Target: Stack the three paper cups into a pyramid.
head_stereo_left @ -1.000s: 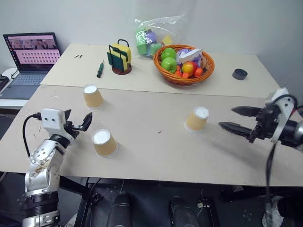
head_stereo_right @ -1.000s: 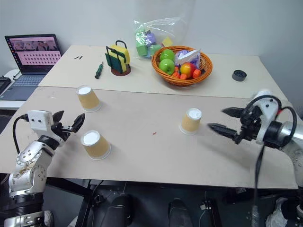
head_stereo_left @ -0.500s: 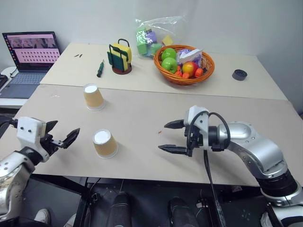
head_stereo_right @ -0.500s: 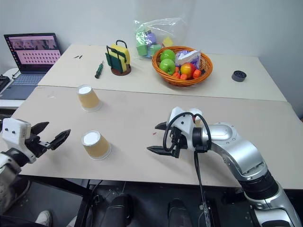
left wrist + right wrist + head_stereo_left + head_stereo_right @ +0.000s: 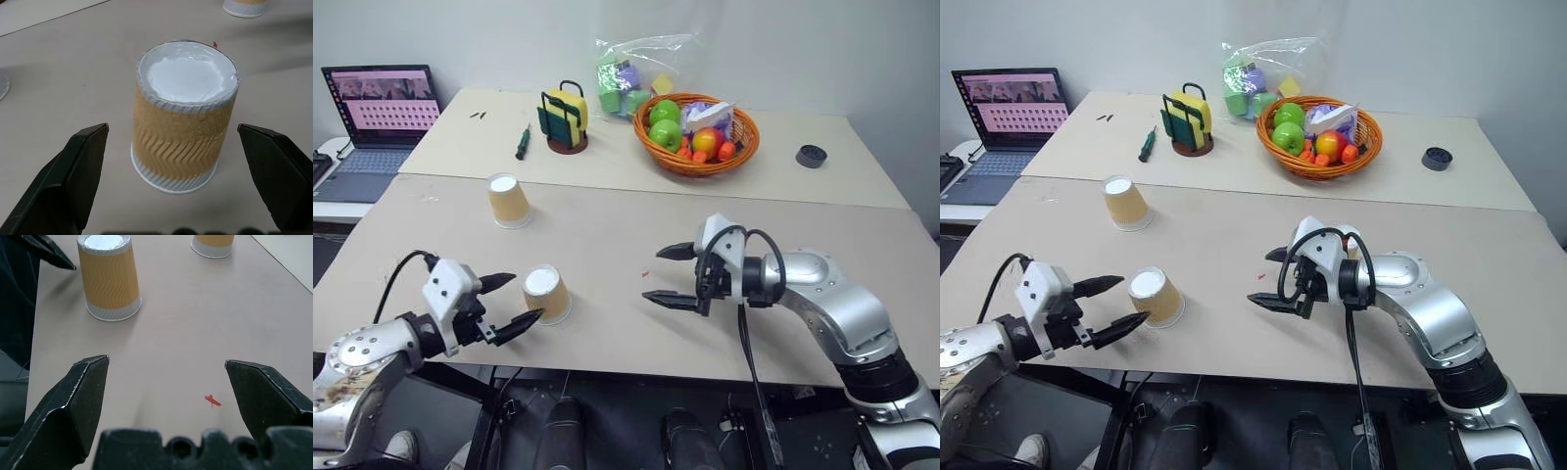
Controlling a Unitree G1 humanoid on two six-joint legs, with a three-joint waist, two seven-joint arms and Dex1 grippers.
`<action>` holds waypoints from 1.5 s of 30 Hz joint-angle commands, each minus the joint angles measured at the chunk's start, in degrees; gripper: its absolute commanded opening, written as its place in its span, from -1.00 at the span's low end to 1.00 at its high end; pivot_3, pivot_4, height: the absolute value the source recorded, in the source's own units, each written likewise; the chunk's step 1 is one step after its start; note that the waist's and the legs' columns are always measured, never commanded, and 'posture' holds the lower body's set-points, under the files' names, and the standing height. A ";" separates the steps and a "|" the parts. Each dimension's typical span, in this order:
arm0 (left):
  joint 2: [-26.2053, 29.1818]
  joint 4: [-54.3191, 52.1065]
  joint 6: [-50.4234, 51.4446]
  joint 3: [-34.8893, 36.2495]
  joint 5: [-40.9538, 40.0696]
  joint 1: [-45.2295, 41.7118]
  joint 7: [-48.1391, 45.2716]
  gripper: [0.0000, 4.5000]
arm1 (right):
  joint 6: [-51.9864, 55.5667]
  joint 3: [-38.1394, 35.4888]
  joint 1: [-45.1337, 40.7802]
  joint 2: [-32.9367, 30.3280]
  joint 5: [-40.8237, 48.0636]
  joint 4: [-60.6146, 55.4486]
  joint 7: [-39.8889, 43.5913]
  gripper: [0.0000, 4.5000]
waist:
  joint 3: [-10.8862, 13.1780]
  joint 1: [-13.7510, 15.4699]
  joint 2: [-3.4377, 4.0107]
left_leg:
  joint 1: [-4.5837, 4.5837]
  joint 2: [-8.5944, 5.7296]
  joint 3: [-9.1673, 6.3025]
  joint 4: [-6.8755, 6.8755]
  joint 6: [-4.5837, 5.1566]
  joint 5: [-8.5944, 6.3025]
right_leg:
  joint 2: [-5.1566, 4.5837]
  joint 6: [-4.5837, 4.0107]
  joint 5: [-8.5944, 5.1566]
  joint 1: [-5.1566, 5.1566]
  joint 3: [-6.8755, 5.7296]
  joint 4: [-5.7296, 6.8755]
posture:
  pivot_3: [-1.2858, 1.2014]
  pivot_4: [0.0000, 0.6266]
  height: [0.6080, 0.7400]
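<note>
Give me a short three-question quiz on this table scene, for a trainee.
1. True or false: the left end effector grips the near cup.
2. The basket holds: A fruit, B cups, C tools?
3. Fill in: the right end effector has its jaws ___.
Key: 1 false, its jaws stand open either side of the cup, apart from it; 2 A; 3 open.

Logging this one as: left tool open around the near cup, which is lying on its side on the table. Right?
Not quite. The near cup is not on its side: it stands upside down, white base up, as the left wrist view shows. The rest holds: the left tool is open around it.
</note>
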 commanded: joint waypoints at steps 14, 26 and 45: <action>-3.40 3.68 -2.39 -6.49 2.99 -8.29 0.43 0.50 | 0.96 -3.78 2.22 -0.65 0.05 -4.30 -3.14 1.00 | 0.00 0.02 0.00 | -0.03 0.00 0.00 0.01 0.32 0.20 | 0.01 0.01 0.00 0.08 0.01 0.00 | 0.03 -0.52 -0.19; -8.59 8.05 -2.95 -14.60 5.33 -21.46 0.44 0.08 | 2.04 -3.98 2.79 -0.98 -1.18 -4.31 -5.33 1.00 | 0.00 0.70 0.01 | -0.02 -0.02 -0.01 0.07 0.32 0.20 | 0.00 0.03 0.01 0.10 0.01 -0.03 | 0.03 -0.52 -0.19; -23.05 40.66 -20.11 -28.11 18.70 -42.40 -5.69 0.08 | 5.43 -5.84 4.71 -1.03 -0.18 -8.45 -9.00 1.00 | -0.01 0.84 0.05 | -0.12 -0.08 -0.05 0.09 0.60 0.38 | 0.05 0.47 0.20 0.17 0.06 0.02 | 0.03 -0.52 -0.19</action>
